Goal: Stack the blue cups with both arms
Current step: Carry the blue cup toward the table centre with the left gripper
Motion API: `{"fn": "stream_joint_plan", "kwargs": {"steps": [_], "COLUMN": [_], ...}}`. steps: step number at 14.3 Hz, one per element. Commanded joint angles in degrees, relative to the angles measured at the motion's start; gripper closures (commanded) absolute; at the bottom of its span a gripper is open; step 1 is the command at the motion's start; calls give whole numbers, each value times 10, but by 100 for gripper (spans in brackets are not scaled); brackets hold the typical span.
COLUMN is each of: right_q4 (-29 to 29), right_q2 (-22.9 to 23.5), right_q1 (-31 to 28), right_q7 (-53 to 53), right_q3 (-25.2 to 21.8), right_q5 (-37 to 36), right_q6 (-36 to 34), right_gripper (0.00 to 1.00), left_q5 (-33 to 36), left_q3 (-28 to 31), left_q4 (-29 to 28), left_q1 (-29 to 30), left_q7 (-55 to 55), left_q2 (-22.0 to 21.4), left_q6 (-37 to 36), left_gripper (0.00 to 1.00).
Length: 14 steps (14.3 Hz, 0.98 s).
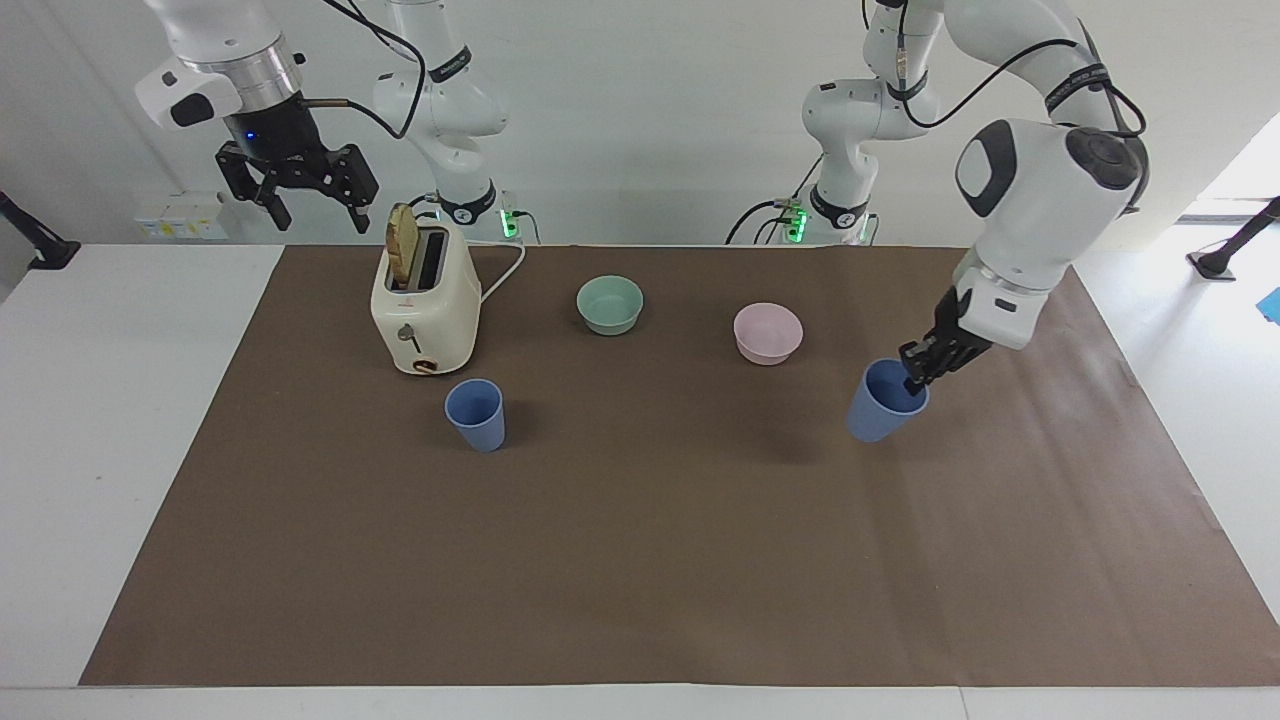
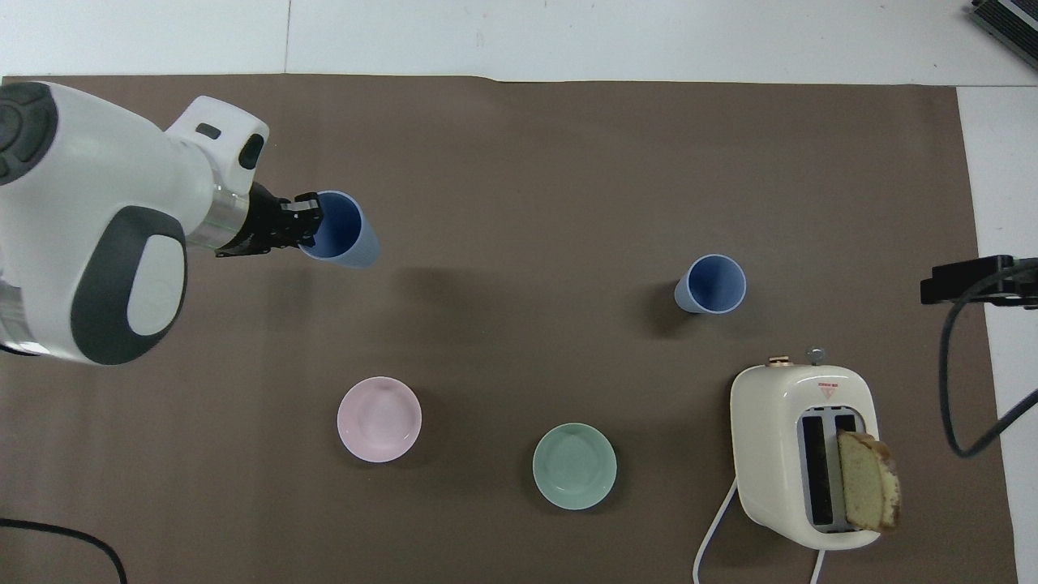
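The left claw (image 1: pixel 915 378) is pinched shut on a tilted blue cup (image 1: pixel 880 404), held above the brown mat (image 1: pixel 640 560). The right claw (image 1: pixel 300 195) is held open over the mat's side edge by the toaster (image 1: pixel 424 310).

Cream toaster (image 1: pixel 425 310), upper left of the facing view, lower right of the overhead view; one slice of bread (image 1: pixel 401 246) stands up out of a slot; white cord (image 1: pixel 503 272) trails from it. Mint-green bowl (image 1: pixel 610 304), upper centre of the facing view. Pink bowl (image 1: pixel 768 333), beside it, apart. All rest on brown paper (image 1: pixel 640 560) over a white table (image 1: pixel 110 420).
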Motion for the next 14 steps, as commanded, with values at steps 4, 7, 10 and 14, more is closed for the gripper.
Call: {"fn": "stream_joint_plan", "kwargs": {"steps": [4,7,10,14], "right_q4": [-15,-29,-47,-76], "right_q2": [-11,-9,-2,20], "right_q1": [-6,-1,3,10], "right_q7": [5,10,8,9], "right_q3": [3,3,3,4], "right_q5": [11,12,12,12], "right_q6": [12,16,54,100], "right_gripper": [0,0,0,0], "left_q5": [25,27,27,27], "left_q3": [11,11,11,11], "left_q4": [-2,-9,-31,-53], "left_q1": [-108,-139,-159,-169], "left_q7": [-58,-71,-72,-72], "left_q2": [71,86,83,75], "left_q6": [83,105,119,121], "left_gripper": [100,100,100,100]}}
